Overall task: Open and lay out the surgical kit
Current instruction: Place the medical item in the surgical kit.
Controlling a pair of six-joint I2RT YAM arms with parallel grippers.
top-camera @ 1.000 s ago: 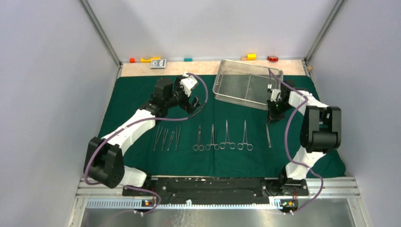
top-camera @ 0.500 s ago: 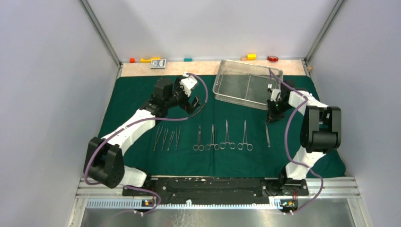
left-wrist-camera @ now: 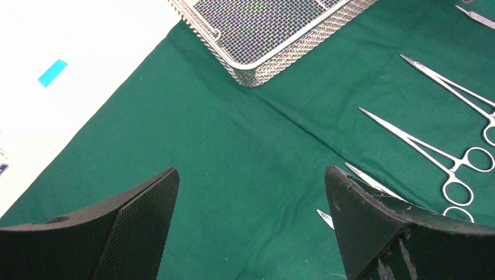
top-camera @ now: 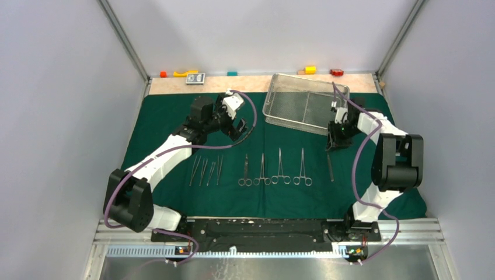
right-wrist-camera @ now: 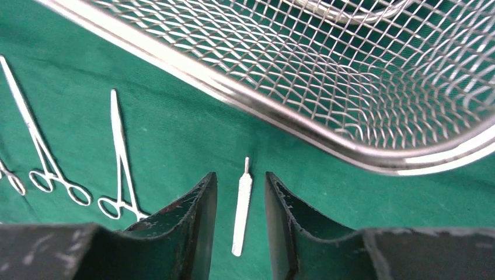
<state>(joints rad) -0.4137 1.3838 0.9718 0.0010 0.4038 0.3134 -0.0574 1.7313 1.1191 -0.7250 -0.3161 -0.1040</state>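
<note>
The dark green cloth [top-camera: 163,116] is spread flat over the table. On its far part sits the silver wire-mesh tray [top-camera: 274,96], empty as far as I can see. Several tweezers [top-camera: 205,170] and ring-handled clamps [top-camera: 274,169] lie in a row on the near part. A slim steel handle [top-camera: 330,166] lies at the row's right end. My right gripper [right-wrist-camera: 240,175] hovers open over that handle [right-wrist-camera: 241,207], whose sides touch neither finger; the tray rim [right-wrist-camera: 280,111] is just beyond. My left gripper [left-wrist-camera: 251,172] is wide open and empty above bare cloth [left-wrist-camera: 222,146].
Small coloured blocks [top-camera: 309,69] and a small grey device [top-camera: 195,78] sit on the tan strip behind the cloth. Grey walls close in left and right. Clamps [left-wrist-camera: 432,151] lie just right of my left gripper, and the tray corner [left-wrist-camera: 257,58] is ahead of it.
My right gripper has opened and let go of the slim steel handle, which now lies on the cloth. It has shifted slightly toward the tray. The left arm has not moved.
</note>
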